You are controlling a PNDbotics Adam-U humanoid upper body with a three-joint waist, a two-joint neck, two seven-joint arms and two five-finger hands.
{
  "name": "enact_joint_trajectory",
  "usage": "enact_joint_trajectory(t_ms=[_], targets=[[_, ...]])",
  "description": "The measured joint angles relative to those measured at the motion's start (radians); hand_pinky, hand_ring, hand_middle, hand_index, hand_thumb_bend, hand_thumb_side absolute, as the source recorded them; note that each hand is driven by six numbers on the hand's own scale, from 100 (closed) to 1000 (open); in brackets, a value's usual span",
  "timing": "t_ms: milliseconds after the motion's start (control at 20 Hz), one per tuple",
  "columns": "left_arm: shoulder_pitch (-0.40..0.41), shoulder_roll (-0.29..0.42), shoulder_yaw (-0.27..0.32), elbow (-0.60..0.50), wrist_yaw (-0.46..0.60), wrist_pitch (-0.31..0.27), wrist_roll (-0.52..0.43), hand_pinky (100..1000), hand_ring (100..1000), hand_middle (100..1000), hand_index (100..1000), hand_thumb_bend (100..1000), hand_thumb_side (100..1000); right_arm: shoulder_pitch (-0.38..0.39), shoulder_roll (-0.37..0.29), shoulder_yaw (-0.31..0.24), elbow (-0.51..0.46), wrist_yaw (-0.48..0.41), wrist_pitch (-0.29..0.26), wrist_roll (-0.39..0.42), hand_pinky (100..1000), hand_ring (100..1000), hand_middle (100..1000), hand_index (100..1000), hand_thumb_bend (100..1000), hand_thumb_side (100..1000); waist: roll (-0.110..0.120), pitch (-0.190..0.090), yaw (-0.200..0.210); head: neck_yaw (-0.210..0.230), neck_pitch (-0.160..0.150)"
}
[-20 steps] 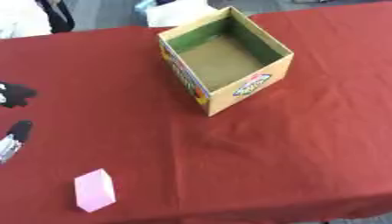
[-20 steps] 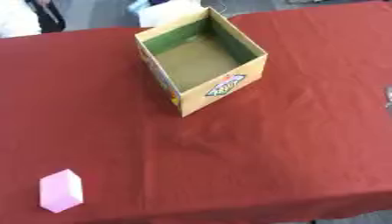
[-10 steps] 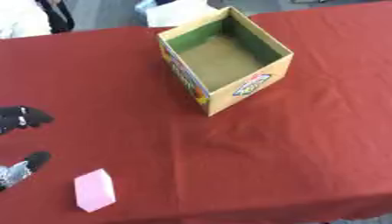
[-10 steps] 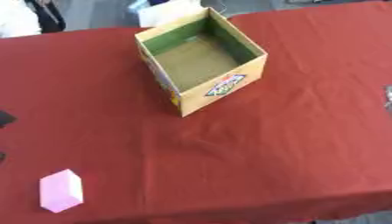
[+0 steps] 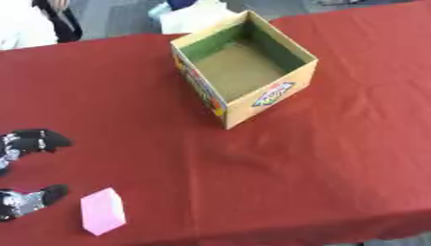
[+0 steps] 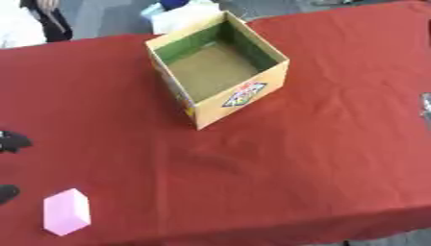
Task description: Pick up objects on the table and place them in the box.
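Box (image 5: pixel 244 67) open; right robot hand (image 6: pixel 426 104) only right-eye.

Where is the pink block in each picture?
Left eye view: the pink block lies near the bottom left, just right of the left hand.
Right eye view: it sits closer to the bottom left corner.
Shared landmark: the open box stands up and to the right of the block in both.

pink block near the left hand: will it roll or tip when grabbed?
The pink block has flat faces and straight edges, so it probably won't roll. It looks squat, so tipping seems unlikely. It sits on the red cloth, which may bunch if the left robot hand pushes it.
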Motion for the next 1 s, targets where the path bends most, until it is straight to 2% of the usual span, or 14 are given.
enact_joint_trajectory(t_ms=[200, 400, 450, 650, 1000], targets=[[-0.05, -0.013, -0.017, 0.0, 0.005, 0.02, -0.057, 769, 777, 810, 896, 533, 941, 0.005, 0.0, 0.0, 0.0, 0.0, 0.002, 0.002, 876, 836, 804, 857, 216, 1000, 0.01, -0.016, 0.006, -0.002, 0.0], [-0.067, -0.021, -0.017, 0.0, 0.018, 0.03, -0.112, 769, 777, 810, 896, 533, 941, 0.01, 0.0, 0.0, 0.0, 0.0, 0.002, 0.002, 876, 836, 804, 857, 216, 1000, 0.011, -0.016, 0.008, -0.004, 0.0], [-0.068, -0.021, -0.017, 0.0, 0.02, 0.031, -0.121, 784, 787, 811, 884, 616, 848, 0.01, 0.0, 0.0, 0.0, 0.0, 0.002, 0.002, 876, 836, 804, 857, 215, 1000, 0.011, -0.017, 0.008, -0.004, 0.0], [-0.081, -0.042, -0.032, 0.0, 0.008, 0.047, -0.16, 791, 791, 809, 880, 630, 822, 0.016, 0.0, 0.0, 0.0, 0.0, 0.002, 0.002, 876, 836, 804, 857, 215, 1000, 0.021, -0.036, 0.016, -0.009, 0.0], [-0.107, -0.094, -0.07, 0.0, -0.058, 0.061, -0.19, 797, 794, 807, 874, 609, 790, 0.021, 0.0, 0.0, 0.0, 0.0, 0.002, 0.001, 876, 836, 804, 857, 215, 1000, 0.024, -0.039, 0.017, -0.01, 0.0]])
